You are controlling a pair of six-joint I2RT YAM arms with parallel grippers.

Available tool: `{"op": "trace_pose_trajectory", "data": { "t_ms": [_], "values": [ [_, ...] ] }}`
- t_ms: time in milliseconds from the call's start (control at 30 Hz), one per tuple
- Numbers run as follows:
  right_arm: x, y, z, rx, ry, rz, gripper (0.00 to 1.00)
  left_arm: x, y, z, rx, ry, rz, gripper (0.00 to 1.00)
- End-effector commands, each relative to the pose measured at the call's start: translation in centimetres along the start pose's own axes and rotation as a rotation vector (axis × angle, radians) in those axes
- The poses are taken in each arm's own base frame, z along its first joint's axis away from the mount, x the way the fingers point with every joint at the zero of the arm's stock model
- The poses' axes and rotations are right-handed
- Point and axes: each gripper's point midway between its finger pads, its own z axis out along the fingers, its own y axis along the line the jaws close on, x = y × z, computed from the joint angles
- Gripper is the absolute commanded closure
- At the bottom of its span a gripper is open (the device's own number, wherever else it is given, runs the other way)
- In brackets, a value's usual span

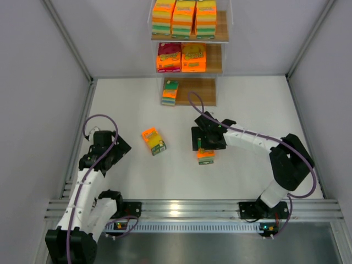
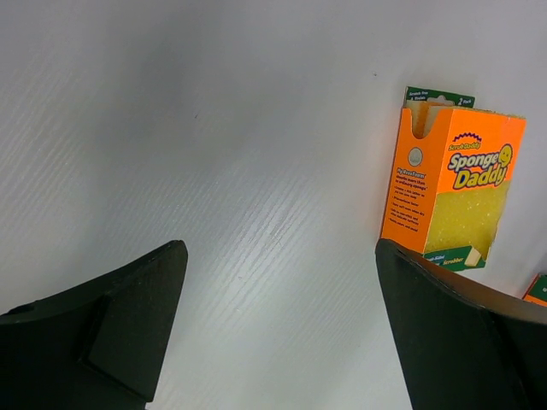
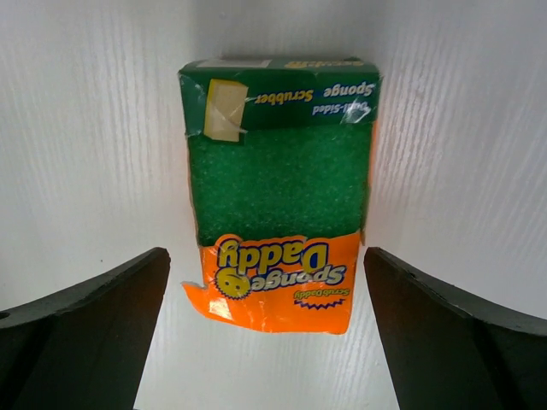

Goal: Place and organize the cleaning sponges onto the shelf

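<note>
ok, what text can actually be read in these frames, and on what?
"Sponge Daddy": orange front of the yellow-faced pack, left wrist view.
"2 Pack": its green top tab.
"Sponge Daddy": green-faced pack, upside down in the right wrist view.
"Dual-Sided Sponge Scrubber": that pack's green band, also upside down.
Unreadable: fine print on both packs; labels on the shelved packs in the top view, too small.
</note>
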Motion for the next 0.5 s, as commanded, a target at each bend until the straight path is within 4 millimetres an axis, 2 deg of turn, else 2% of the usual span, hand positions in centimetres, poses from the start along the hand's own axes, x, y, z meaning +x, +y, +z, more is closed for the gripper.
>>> {"op": "trace_pose_trajectory", "data": {
  "t_ms": [0, 133, 300, 367, 467],
  "values": [
    [-1.8, 2.8, -0.7, -0.044, -0.124, 0.019, 0.0, -0.5, -0.8, 0.1, 0.035, -0.022, 0.005, 0.02],
    [-0.3, 2.7, 0.6, 0.021, -0.114, -0.037, 0.0, -0.4, -0.8, 0.1, 0.032, -0.017, 0.004, 0.02],
    [1.2, 1.5, 1.9, 0.083, -0.093, 0.014, 0.02, -0.4, -0.7, 0.2, 0.03, -0.019, 0.004, 0.02],
    [1.2, 1.3, 1.9, 0.091, -0.105, 0.039, 0.04, -0.5, -0.7, 0.2, 0.029, -0.022, 0.001, 0.02],
    [0.7, 1.5, 2.1, 0.087, -0.131, 0.045, 0.15, -0.5, -0.6, 0.3, 0.022, -0.021, 0.002, 0.02]
  ]
}}
